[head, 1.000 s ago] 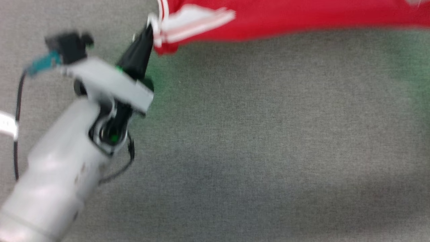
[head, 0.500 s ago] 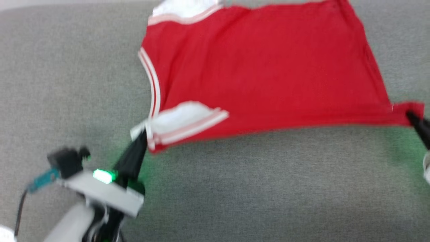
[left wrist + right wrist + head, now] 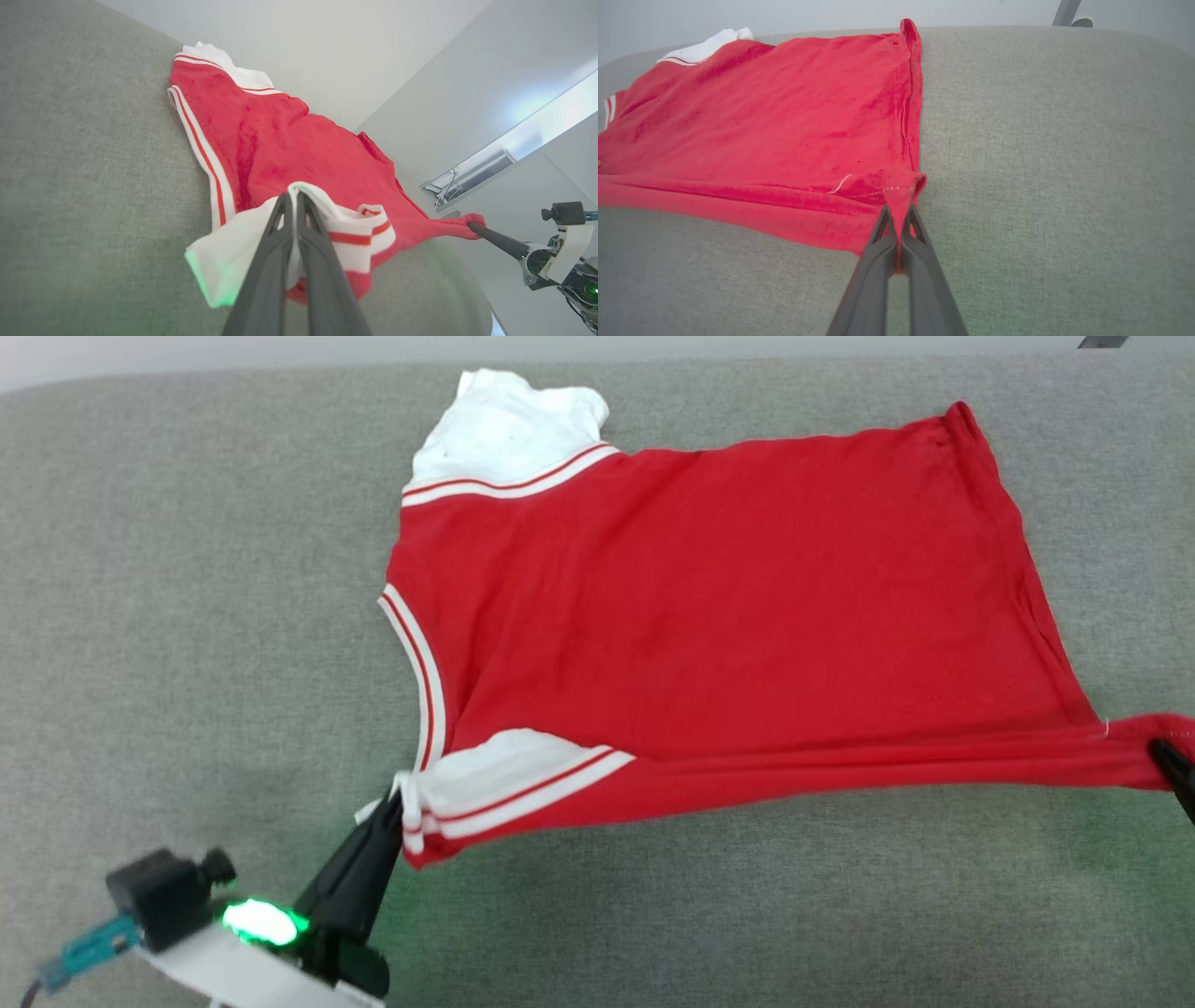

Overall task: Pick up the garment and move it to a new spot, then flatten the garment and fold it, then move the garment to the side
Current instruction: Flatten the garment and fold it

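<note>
Head view: a red jersey-style shirt with white short sleeves and red-and-white striped trim [image 3: 728, 616] lies spread across a grey woven-fabric surface [image 3: 187, 569], its neck opening toward the robot's left. Its near edge is stretched taut between the two claws. The left claw [image 3: 392, 814], fingers pressed together, is clamped on the near white sleeve [image 3: 495, 775]; a green light [image 3: 261, 922] glows on its wrist. The right claw [image 3: 1169, 758], likewise pinched together, grips the red hem corner [image 3: 1134, 733] at the near right. The far white sleeve [image 3: 509, 425] lies crumpled on the surface.
</note>
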You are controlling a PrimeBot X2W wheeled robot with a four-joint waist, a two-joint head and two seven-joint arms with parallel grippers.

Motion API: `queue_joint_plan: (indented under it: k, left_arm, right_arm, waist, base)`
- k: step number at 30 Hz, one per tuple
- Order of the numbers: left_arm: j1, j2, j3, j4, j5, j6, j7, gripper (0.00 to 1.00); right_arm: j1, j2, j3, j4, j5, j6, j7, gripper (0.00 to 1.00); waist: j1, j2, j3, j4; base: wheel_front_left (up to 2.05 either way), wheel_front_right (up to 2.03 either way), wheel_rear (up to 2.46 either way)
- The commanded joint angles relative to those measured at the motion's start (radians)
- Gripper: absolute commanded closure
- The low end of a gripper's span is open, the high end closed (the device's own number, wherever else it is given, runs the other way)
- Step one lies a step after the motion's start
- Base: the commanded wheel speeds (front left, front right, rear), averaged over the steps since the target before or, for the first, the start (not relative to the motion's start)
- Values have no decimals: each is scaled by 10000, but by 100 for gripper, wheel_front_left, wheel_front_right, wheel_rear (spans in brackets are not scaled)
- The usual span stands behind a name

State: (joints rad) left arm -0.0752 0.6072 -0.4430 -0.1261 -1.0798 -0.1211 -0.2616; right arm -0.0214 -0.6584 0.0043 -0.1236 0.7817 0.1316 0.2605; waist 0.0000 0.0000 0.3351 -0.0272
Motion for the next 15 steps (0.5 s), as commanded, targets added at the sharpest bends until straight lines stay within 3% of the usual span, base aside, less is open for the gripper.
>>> queue_joint_plan:
  k: [1, 6, 9, 15]
  left_arm:
    - [-310, 25, 17, -42, 134, 40, 39, 100]
    - [-1509, -166, -18, 33, 36, -20, 364, 100]
    - [-2321, -184, -63, 390, 55, -41, 619, 100]
    - [-3832, -597, -235, 1654, -89, -89, 884, 100]
  right_arm:
    - [-49, 167, -184, -155, -161, -19, 194, 100]
    - [-1149, 936, -341, -397, -420, -18, 1028, 100]
    - [-2051, 1305, -322, 52, -362, -19, 1334, 100]
    - [-3493, 1392, 70, 1538, -532, -18, 1311, 100]
  waist:
    - [0, 0, 10, 34]
    - [0, 0, 86, 31]
    - [0, 0, 194, 5]
    - [0, 0, 584, -3]
  base:
    - [0, 0, 0]
    - [0, 0, 0]
    - [0, 0, 0]
    - [0, 0, 0]
